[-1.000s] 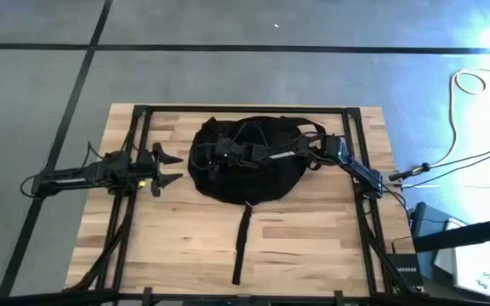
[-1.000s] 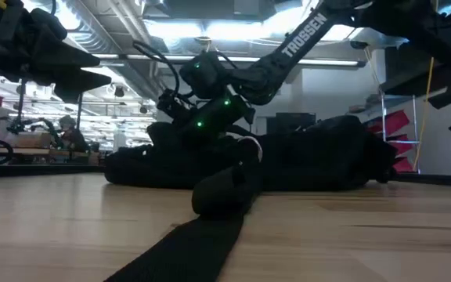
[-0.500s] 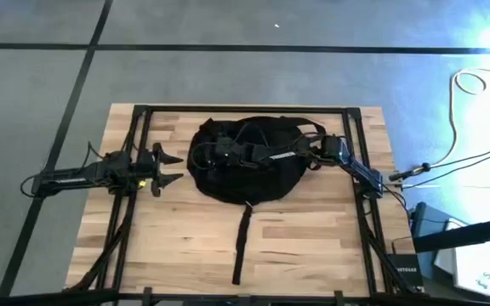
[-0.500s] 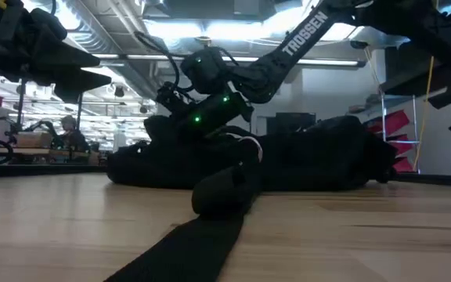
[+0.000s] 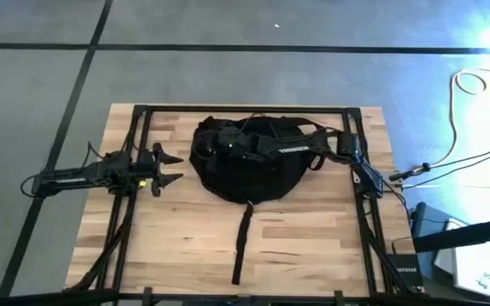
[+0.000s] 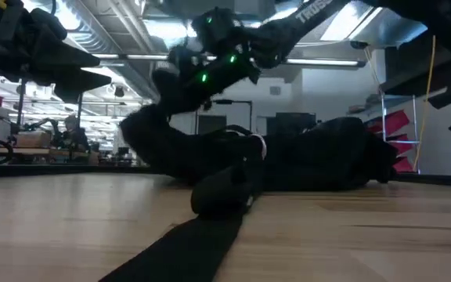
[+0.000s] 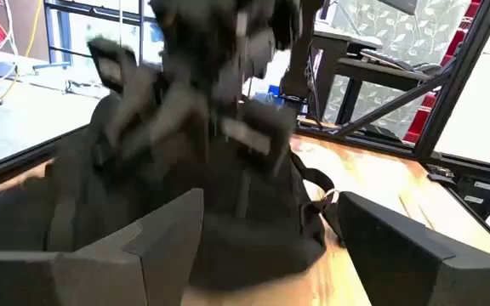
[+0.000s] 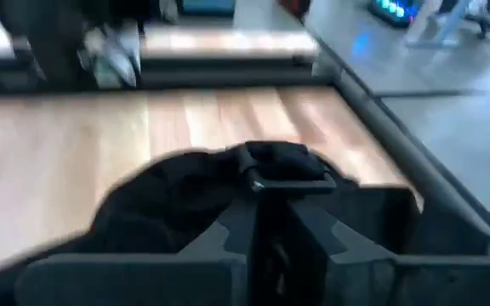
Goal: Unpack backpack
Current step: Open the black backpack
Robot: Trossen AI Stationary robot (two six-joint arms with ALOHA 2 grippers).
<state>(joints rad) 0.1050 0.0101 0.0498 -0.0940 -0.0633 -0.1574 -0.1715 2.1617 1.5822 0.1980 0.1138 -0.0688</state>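
Note:
The black backpack (image 5: 249,161) lies at the table's far middle; in the low view its left end (image 6: 143,133) is raised off the wood while its right part (image 6: 327,160) rests on the table. My right gripper (image 6: 169,78) hangs above that raised end, shut on black backpack material. One long black strap (image 5: 242,242) trails from the backpack toward the near edge, flat on the table. My left gripper (image 5: 170,167) waits open to the backpack's left, its fingers (image 7: 164,234) wide apart and level. My right gripper pinches a small bunch of black fabric or strap (image 8: 281,163) on the backpack's upper side, near its left end, between its two fingers. It comes from above, slanting in from the table's right. The backpack's left end hangs below the fingers; the rest lies on the table.
A black metal frame (image 5: 134,136) runs along the table's left, far and right edges. Bare wood (image 5: 177,246) lies between the backpack and the near edge. Cables (image 5: 466,166) lie on the floor to the right of the table.
My right gripper has gone up, and its arm has drawn back a little toward the table's right edge. It has pulled the backpack's left end up off the table; the backpack's right part and the long strap have stayed where they were.

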